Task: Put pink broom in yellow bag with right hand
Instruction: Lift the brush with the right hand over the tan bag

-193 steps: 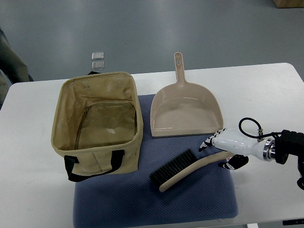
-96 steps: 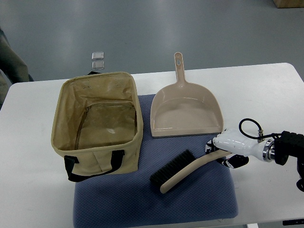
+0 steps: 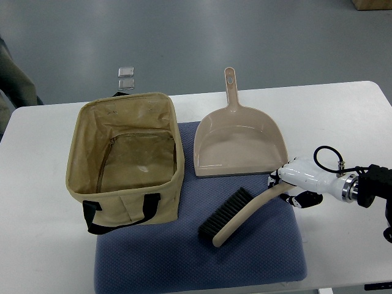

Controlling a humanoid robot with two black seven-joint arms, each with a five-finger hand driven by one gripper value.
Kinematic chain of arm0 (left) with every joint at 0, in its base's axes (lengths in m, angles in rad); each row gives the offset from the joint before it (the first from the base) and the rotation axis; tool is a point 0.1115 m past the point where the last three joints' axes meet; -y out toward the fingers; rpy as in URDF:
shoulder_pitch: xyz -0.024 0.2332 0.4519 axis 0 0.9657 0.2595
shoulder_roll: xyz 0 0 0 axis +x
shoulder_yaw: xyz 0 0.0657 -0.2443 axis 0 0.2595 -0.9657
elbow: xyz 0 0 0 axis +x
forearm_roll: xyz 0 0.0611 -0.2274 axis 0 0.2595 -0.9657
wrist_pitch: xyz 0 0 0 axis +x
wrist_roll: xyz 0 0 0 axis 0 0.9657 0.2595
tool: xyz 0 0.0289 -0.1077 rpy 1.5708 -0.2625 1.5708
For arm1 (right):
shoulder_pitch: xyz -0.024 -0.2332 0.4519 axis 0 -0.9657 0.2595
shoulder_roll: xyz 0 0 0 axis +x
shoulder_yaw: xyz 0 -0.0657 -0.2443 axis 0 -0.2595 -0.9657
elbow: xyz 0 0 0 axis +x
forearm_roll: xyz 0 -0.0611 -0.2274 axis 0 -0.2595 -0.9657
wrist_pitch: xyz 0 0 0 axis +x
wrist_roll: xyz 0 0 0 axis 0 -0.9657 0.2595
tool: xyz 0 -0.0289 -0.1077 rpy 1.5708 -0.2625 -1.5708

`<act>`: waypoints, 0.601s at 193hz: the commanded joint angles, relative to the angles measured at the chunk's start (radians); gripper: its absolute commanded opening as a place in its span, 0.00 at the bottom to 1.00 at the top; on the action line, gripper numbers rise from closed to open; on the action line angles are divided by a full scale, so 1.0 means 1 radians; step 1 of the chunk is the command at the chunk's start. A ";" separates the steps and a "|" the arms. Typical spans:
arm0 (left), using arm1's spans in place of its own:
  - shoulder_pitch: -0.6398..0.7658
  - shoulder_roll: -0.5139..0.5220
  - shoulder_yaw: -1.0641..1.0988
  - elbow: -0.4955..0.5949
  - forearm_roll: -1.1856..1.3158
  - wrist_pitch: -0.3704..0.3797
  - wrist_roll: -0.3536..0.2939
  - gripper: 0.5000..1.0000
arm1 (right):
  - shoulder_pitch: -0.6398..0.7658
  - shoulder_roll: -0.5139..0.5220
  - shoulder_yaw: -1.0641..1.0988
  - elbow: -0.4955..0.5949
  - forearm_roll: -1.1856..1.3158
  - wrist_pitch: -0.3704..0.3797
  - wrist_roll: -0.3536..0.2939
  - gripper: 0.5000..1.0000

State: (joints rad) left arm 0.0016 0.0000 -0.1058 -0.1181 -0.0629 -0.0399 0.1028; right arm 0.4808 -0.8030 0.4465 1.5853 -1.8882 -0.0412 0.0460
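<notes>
The pink broom, a hand brush with black bristles and a curved beige-pink handle, slants over the blue mat, its handle end raised toward the right. My right hand is shut on the handle's end, the arm coming in from the right edge. The yellow bag stands open on the left of the table, black straps at its near side, empty inside. The left arm is out of view.
A pink dustpan lies just behind the broom, handle pointing away. The white table has its far edge close behind the bag and dustpan. Two small clear items lie on the floor beyond.
The right hand closed around the broom's handle end and lifted it slightly; the brush head shifted a little to the right on the mat.
</notes>
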 commanded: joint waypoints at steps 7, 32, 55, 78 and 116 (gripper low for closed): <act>0.000 0.000 0.000 0.000 0.000 0.000 0.000 1.00 | 0.009 -0.012 0.037 -0.002 0.009 -0.049 0.003 0.00; 0.000 0.000 0.000 0.000 0.000 0.000 0.000 1.00 | 0.013 -0.030 0.054 -0.002 0.015 -0.082 0.006 0.00; 0.000 0.000 0.000 0.000 0.000 0.000 0.000 1.00 | 0.015 -0.041 0.081 -0.004 0.021 -0.109 0.009 0.00; 0.000 0.000 0.000 0.000 0.000 0.000 0.000 1.00 | 0.052 -0.055 0.112 -0.004 0.040 -0.111 0.011 0.00; 0.000 0.000 0.000 0.000 0.000 0.000 0.000 1.00 | 0.185 -0.090 0.120 -0.010 0.140 -0.101 0.008 0.00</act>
State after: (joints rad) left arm 0.0015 0.0000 -0.1058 -0.1181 -0.0629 -0.0399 0.1028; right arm 0.5934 -0.8706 0.5634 1.5795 -1.7980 -0.1509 0.0565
